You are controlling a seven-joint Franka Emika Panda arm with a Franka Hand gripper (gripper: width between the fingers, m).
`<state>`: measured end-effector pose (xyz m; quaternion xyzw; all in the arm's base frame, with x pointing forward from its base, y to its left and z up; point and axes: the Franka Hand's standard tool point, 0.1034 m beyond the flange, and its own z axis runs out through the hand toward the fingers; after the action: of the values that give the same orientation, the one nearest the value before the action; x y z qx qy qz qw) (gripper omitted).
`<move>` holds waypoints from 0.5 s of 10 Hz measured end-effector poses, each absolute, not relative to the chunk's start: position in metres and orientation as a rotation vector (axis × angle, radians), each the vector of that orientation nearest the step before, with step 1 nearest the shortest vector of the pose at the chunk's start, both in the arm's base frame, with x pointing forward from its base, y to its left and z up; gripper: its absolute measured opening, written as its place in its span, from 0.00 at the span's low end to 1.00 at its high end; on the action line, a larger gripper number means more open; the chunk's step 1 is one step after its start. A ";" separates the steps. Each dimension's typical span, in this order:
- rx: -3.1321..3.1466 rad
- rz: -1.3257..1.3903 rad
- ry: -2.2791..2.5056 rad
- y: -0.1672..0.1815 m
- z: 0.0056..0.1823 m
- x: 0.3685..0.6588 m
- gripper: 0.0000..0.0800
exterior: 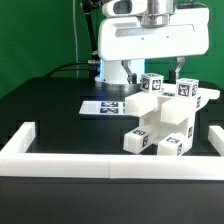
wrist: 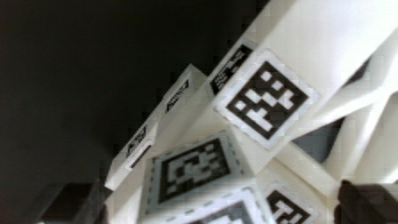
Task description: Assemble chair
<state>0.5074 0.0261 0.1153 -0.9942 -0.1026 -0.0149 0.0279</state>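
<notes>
The chair (exterior: 165,118) is a partly built stack of matte-white blocks and a braced panel with black-and-white tags. It stands at the exterior view's right, behind the front wall. My gripper (exterior: 179,72) hangs right over its upper left part. In the wrist view the chair's tagged pieces (wrist: 267,95) fill the picture from very close. My gripper (wrist: 217,205) has its two dark fingers (wrist: 71,205) far apart, with a tagged chair piece (wrist: 196,170) between them. The jaws stand wide around it, and I cannot see them pressing on it.
The marker board (exterior: 106,105) lies flat on the black table behind the chair. A long low white border wall (exterior: 90,163) runs along the front, with side walls at the left (exterior: 20,138) and the right (exterior: 214,135). The robot's white base (exterior: 115,72) stands at the back.
</notes>
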 end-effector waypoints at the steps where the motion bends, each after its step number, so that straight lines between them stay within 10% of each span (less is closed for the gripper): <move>1: -3.066 -0.047 -0.363 0.025 0.116 0.508 0.81; 3: -3.069 -0.046 -0.341 0.025 0.116 0.508 0.77; 5: -3.072 -0.046 -0.309 0.025 0.116 0.508 0.36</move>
<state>0.5078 0.0250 0.1155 -0.9945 -0.0999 -0.0148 0.0270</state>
